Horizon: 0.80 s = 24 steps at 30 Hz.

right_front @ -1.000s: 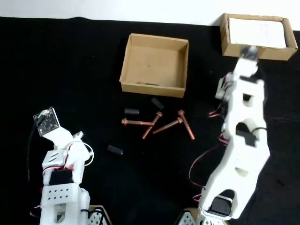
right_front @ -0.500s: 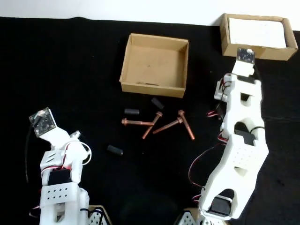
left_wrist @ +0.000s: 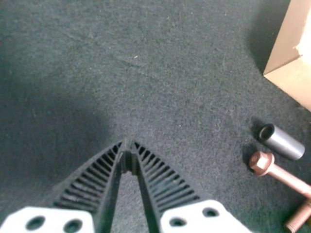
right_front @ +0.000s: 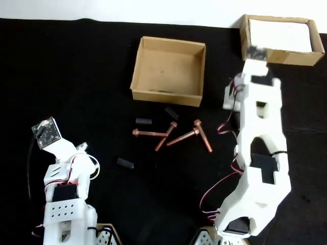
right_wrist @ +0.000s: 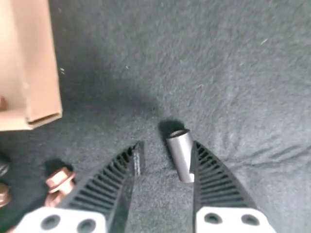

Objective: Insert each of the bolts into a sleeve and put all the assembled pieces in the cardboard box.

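Several copper bolts (right_front: 173, 135) lie crossed on the black cloth below the open cardboard box (right_front: 168, 70). Three short dark sleeves lie near them: one (right_front: 143, 121) left of the bolts, one (right_front: 171, 112) above them, one (right_front: 124, 164) lower left. My right gripper (right_wrist: 165, 148) is open and straddles a further grey sleeve (right_wrist: 181, 155), which lies on the cloth against one finger. My left gripper (left_wrist: 127, 145) is shut and holds nothing; a sleeve (left_wrist: 282, 141) and a bolt head (left_wrist: 262, 162) lie ahead of it to one side.
A second cardboard box (right_front: 281, 38) with a white sheet inside stands at the back right. The right arm (right_front: 260, 127) stretches up the right side. The left arm (right_front: 64, 173) is folded at the front left. A corner of the box (right_wrist: 29, 63) is close to my right gripper.
The right arm has swung its wrist leftward and higher above the cloth. The left arm drew back slightly, then held still.
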Tool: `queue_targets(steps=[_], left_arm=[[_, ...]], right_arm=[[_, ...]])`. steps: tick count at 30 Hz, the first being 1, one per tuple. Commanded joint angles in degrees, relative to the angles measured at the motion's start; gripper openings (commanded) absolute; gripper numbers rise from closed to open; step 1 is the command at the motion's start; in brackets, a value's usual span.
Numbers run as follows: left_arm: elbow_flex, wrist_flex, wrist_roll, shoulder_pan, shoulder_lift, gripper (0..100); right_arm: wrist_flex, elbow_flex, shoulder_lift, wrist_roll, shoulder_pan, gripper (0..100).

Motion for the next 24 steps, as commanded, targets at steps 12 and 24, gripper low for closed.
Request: queue_targets(steps=[12, 24], left_arm=[[1.27, -1.14, -0.26, -0.66, 0.31, 1], [1.27, -1.05, -0.26, -0.66, 0.31, 1]], right_arm=[[-9.98, 7.34, -3.56, 0.0, 2.77, 13.7], [-11.65, 8.4, 5.76, 0.09, 2.77, 13.7]])
